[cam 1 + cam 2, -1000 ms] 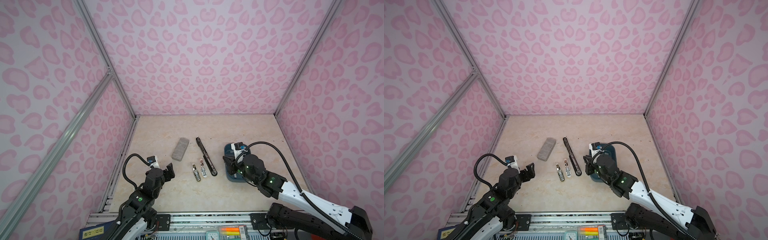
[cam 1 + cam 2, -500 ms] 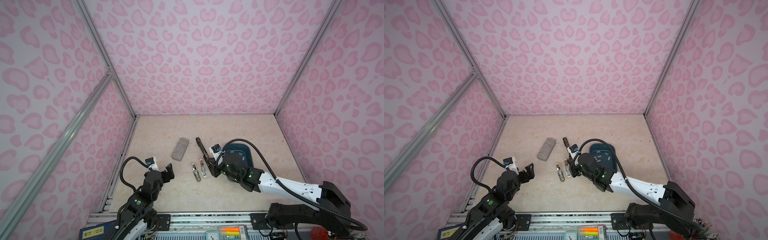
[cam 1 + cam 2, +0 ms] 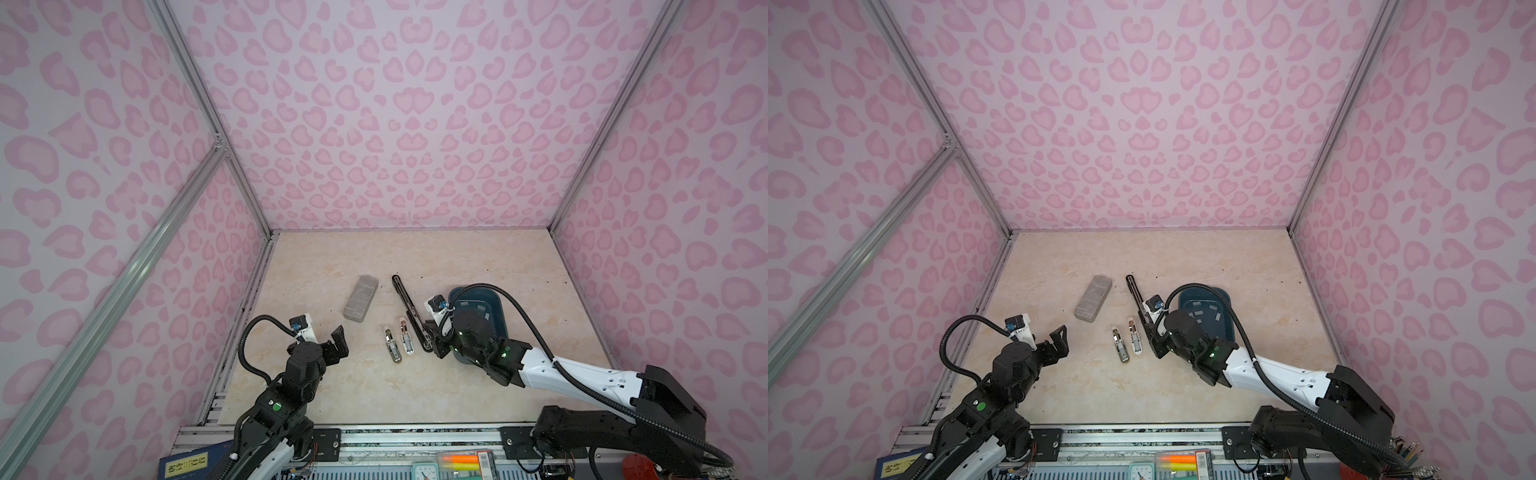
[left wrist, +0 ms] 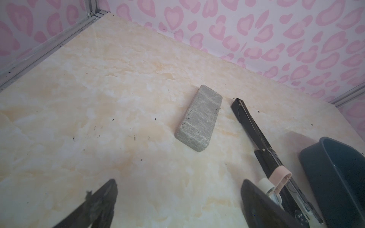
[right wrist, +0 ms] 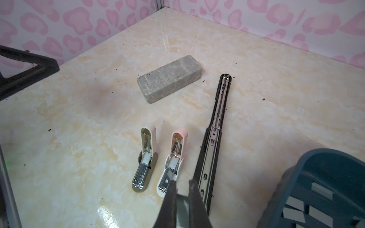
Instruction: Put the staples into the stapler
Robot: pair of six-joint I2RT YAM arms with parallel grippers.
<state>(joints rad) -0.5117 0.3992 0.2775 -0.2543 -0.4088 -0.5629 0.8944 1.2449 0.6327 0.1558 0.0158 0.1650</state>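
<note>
The left gripper (image 3: 330, 343) hangs low over the bare left part of the table (image 3: 415, 257), its jaws spread wide and empty, as the left wrist view confirms (image 4: 178, 181). The right gripper (image 3: 436, 350) sits at the near end of the long black stapler (image 3: 409, 311), which lies opened out flat with its metal channel facing up (image 5: 217, 122). In the right wrist view the fingers (image 5: 171, 195) are pressed close together with a flat grey strip (image 5: 181, 206) pinched between them, just beside the stapler's near end. The rest of the staples (image 3: 1198, 311) lie loose in the dark blue tray (image 3: 496, 297) just right of the stapler, partly hidden behind the right arm. Left of the stapler, two small staplers lie open side by side, a pink one (image 5: 174, 156) and an olive one (image 5: 144, 158). A grey speckled block (image 3: 360, 298) rests further back, apart from everything else
</note>
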